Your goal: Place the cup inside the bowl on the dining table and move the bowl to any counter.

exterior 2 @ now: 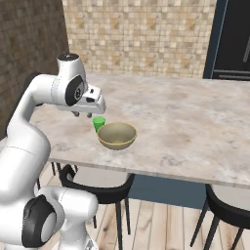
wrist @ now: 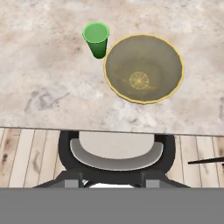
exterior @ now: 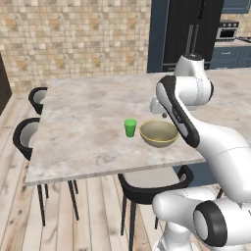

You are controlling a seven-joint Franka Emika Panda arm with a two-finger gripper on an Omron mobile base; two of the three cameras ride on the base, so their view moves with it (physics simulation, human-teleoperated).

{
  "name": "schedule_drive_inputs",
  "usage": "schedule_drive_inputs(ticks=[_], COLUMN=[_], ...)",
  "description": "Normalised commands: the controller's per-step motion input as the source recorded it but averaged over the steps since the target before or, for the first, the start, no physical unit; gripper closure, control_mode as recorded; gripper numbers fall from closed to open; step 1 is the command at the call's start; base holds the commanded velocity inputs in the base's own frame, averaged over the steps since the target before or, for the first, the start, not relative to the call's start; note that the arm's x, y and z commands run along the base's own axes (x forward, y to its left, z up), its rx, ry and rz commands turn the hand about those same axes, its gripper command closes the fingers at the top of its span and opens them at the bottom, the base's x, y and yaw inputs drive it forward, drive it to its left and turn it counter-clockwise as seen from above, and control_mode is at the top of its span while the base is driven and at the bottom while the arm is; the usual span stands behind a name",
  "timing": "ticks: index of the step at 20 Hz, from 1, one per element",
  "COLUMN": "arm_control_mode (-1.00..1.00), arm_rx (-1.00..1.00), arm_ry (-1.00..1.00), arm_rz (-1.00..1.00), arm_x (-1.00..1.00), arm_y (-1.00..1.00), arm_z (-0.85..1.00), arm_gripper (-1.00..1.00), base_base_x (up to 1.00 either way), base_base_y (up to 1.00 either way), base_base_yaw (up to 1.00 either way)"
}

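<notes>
The small green cup (exterior: 130,127) (exterior 2: 99,123) (wrist: 96,38) stands upright on the marbled dining table (exterior: 83,122) (exterior 2: 195,117) (wrist: 48,83) near its front edge. The wide olive-tan bowl (exterior: 159,133) (exterior 2: 117,135) (wrist: 143,68) sits just beside it, empty, with a small gap between them. My gripper (exterior: 163,115) (exterior 2: 82,115) hangs above the table edge, higher than and in front of the cup and bowl. It points down with its fingers apart and nothing between them.
A black chair (exterior: 147,188) (wrist: 116,153) is tucked under the table's front edge below the bowl. Two more chairs (exterior: 24,135) stand at the left end, another (exterior 2: 227,210) at the right. A blue-cabinet counter (exterior: 230,54) lies far back right.
</notes>
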Motion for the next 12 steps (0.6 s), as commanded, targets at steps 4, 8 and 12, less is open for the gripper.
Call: schedule_drive_inputs(ticks=[4,8,12], arm_control_mode=[-1.0,-1.0,-1.0], arm_rx=[0.0,0.0,0.0], arm_ry=[0.0,0.0,0.0], arm_rz=[0.0,0.0,0.0], arm_x=[0.0,0.0,0.0], arm_y=[0.31,0.15,0.09], arm_z=[-0.01,0.0,0.0], arm_gripper=[-1.0,-1.0,-1.0], base_base_x=[0.0,0.0,0.0], base_base_y=[0.0,0.0,0.0], base_base_yaw=[0.0,0.0,0.0])
